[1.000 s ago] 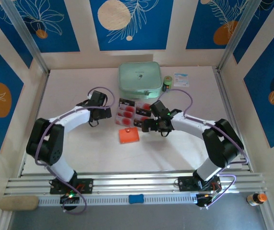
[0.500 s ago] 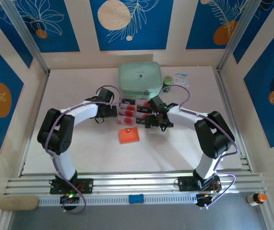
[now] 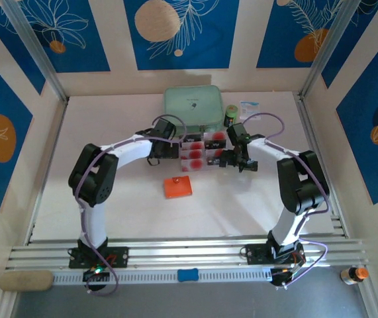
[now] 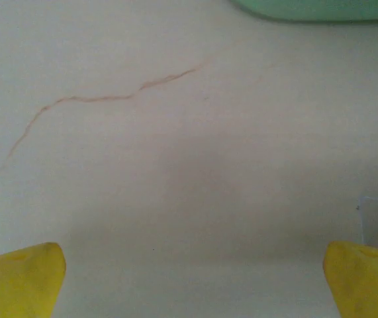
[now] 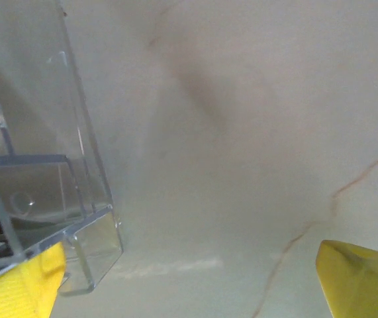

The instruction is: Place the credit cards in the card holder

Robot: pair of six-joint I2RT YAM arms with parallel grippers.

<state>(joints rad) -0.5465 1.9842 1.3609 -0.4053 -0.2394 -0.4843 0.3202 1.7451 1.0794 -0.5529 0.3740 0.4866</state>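
Top external: print on credit cards too small; unreadable.

Robotics laboratory cell: left arm and right arm bolted to aluminium rails, table walled by blue panels.

Left tool and right tool spread wide

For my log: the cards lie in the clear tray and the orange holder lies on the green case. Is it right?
No: the holder lies on the table, on the tray's near side, apart from the case. The top view shows it.
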